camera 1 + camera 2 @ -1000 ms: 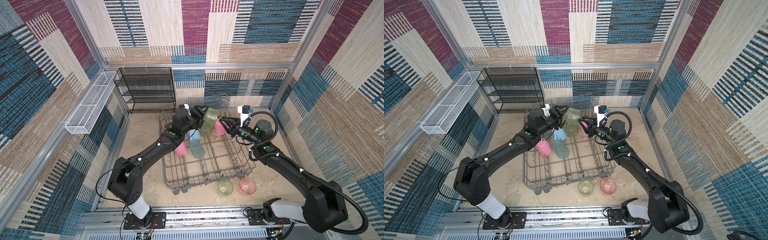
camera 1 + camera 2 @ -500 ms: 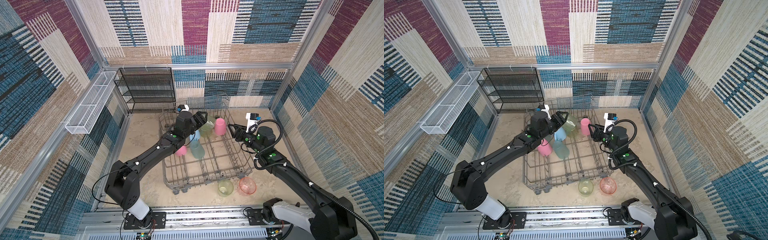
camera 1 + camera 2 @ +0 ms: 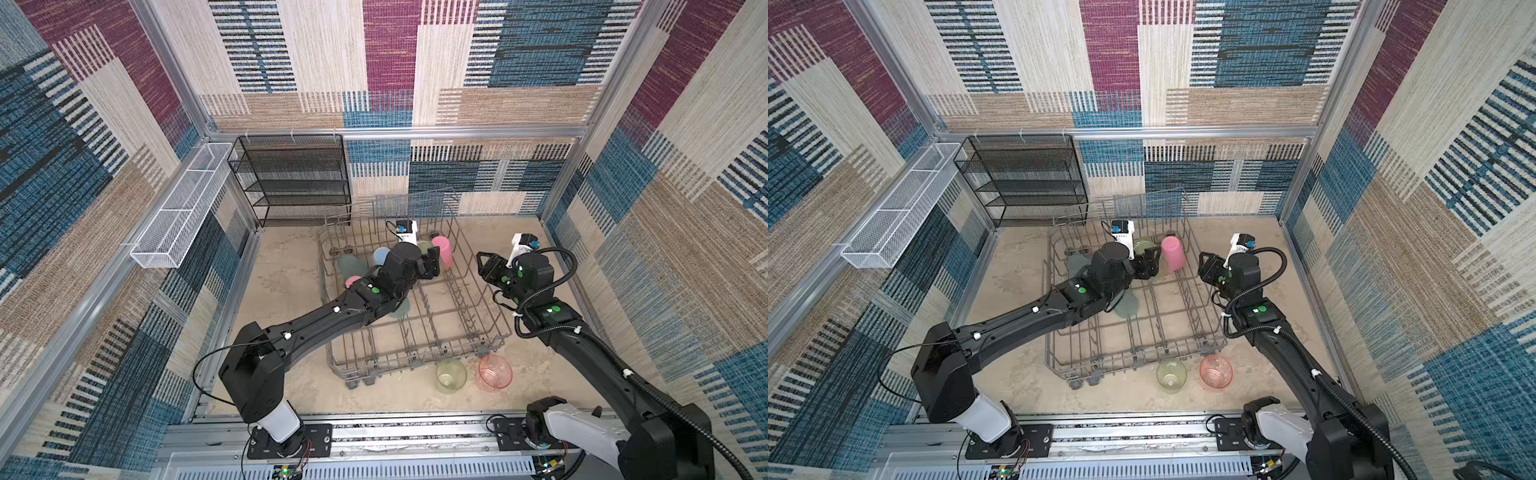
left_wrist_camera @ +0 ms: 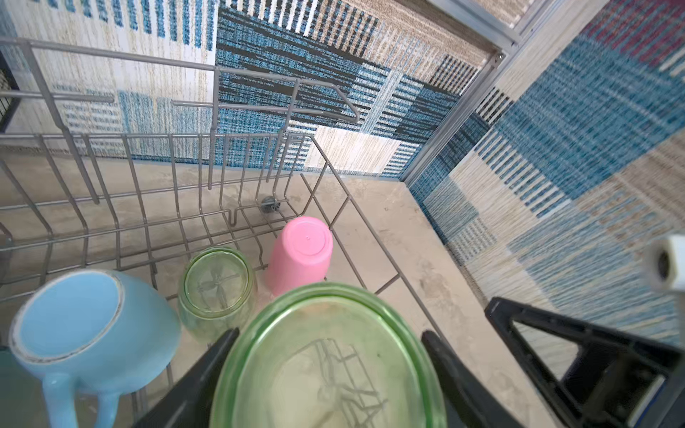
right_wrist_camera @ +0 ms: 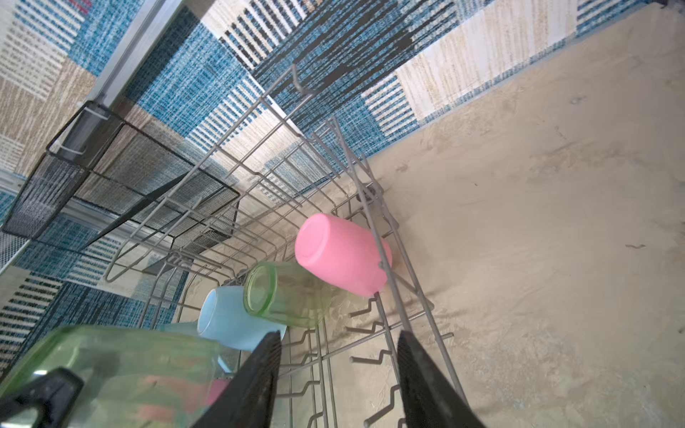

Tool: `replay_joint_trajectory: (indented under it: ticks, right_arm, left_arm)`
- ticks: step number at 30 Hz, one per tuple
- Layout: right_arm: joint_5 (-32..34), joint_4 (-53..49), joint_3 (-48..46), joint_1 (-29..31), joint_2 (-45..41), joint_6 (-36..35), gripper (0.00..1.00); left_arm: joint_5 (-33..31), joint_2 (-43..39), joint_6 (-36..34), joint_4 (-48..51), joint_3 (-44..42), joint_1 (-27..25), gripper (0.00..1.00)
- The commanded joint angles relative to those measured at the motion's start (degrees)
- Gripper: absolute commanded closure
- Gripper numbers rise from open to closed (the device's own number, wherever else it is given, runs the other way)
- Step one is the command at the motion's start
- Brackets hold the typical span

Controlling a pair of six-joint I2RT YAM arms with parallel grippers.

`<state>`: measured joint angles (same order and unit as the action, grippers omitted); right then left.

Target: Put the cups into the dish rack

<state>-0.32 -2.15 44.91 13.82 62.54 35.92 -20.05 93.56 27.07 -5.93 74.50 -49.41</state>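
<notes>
Centrally, dish rack [image 3: 415, 354] stands on beige tabletop [image 3: 282, 291] within patchwork walls [image 3: 390, 62].

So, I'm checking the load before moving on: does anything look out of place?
Yes. A translucent yellow-green plastic tumbler and a pink-orange plastic tumbler sit on the table outside the grey wire dish rack, by its near edge, not yet loaded.

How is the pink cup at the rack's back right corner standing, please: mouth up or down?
Mouth down: the pink cup shows its closed base on top, standing inside the dish rack.
</notes>
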Motion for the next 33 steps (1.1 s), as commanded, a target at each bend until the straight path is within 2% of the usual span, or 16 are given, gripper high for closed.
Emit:
replay_joint_trajectory:
  ticks: [1, 5, 14, 33]
  right_arm:
    - [-2.2, -0.5, 0.2, -0.9, 0.2, 1.0, 0.46]
    - [-2.7, -1.1, 0.2, -1.6, 0.0, 0.6, 0.42]
    - [-3.5, 0.3, -1.6, -3.1, -1.0, 0.0, 0.41]
    - [-6.4, 2.9, -2.5, -4.2, 1.0, -1.5, 0.41]
  left_arm:
    - [-4.8, 1.1, -8.8, -2.6, 1.0, -1.2, 0.32]
    - [-5.8, 2.3, -11.9, -2.5, 1.7, -2.2, 0.31]
    - [-8.0, 4.6, -15.9, -1.8, 2.7, -3.3, 0.31]
    - [-9.7, 9.5, -15.7, -2.9, 0.8, -3.5, 0.3]
